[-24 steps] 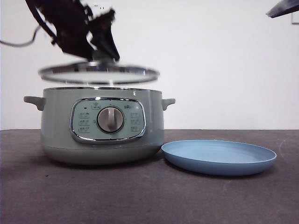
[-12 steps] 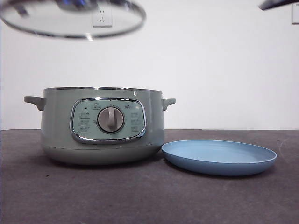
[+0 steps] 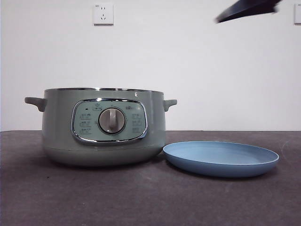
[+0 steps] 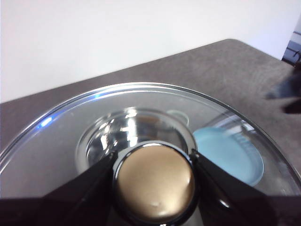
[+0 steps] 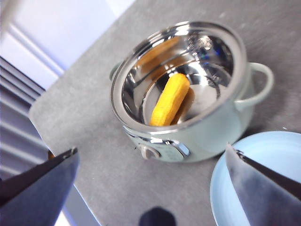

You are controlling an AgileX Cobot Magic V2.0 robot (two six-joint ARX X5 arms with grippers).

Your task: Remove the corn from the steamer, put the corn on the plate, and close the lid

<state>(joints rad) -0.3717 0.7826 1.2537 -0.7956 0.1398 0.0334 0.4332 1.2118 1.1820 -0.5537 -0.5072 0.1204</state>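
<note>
A plain white wall (image 3: 211,70) fills the far side of the scene, evenly lit and bare apart from a white wall socket (image 3: 103,13) high on the left and the edge of a second white fitting (image 3: 297,13) at the far right. A dark grey table (image 3: 141,197) with a matte, slightly grainy surface runs across the near side and meets the wall in a straight level line. Soft shadows lie on the tabletop.

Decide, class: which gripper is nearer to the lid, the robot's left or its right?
Left. The left gripper is shut on the lid at its knob, holding it above the table. The right gripper hangs open over the steamer and plate, apart from the lid.
</note>
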